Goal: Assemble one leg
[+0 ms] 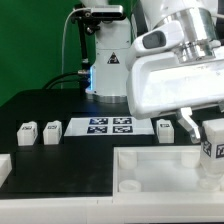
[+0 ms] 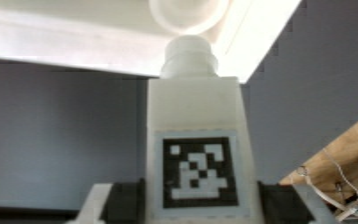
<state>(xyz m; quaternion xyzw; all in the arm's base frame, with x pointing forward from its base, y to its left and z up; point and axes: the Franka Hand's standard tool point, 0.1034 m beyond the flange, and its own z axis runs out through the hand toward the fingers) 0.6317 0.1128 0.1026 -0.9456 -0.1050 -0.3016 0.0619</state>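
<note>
The leg (image 1: 212, 146) is held roughly upright at the exterior view's right, on the near side of the worktop (image 1: 40, 105), above the right end of the white panel (image 1: 150, 172). It is gripped by the fingers (image 2: 101, 207), which are clenched on two opposite sides of its blocky body. In the wrist view one tagged face (image 2: 197, 176) is turned to the camera, and the narrower peg end (image 2: 190, 55) points away from the wrist toward a round socket (image 2: 194, 14) in the panel. This hold is judged to be chosen so that the peg end is left free and kept in line with the socket. Whether the peg tip has met the socket rim cannot be told.

Three more legs are seen in a far row on the worktop. Two stand side by side at the exterior view's left (image 1: 27, 131) (image 1: 52, 130), and one (image 1: 165, 127) stands just right of the marker board (image 1: 110, 126). All are well apart from the panel, so the path down is judged to be unobstructed.

The step in hand is taken to be the seating of the peg. A straight descent is called for, since a small tilt could catch the peg on the rim.
</note>
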